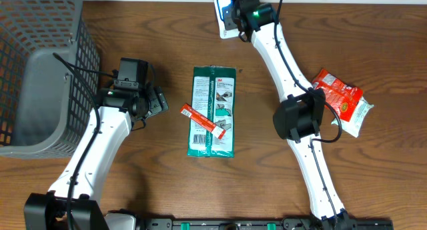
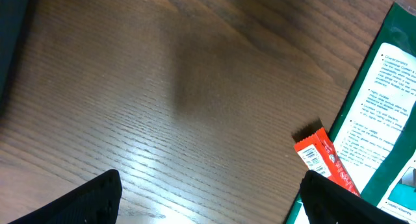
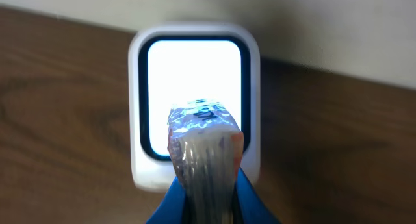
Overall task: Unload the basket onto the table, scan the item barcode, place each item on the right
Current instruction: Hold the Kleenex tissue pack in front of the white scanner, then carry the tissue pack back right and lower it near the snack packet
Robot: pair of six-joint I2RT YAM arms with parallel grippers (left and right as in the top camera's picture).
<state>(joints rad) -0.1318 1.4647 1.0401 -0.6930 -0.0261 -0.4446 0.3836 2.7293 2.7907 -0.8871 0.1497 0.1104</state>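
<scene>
At the top centre of the overhead frame, the right gripper (image 1: 235, 18) clenches a foil-wrapped item (image 3: 205, 136) in front of the glowing window of the white scanner (image 3: 138, 120) (no barcode can be made out). Left of centre, the left gripper (image 1: 157, 101) hangs released near a red stick packet (image 1: 200, 119).
</scene>
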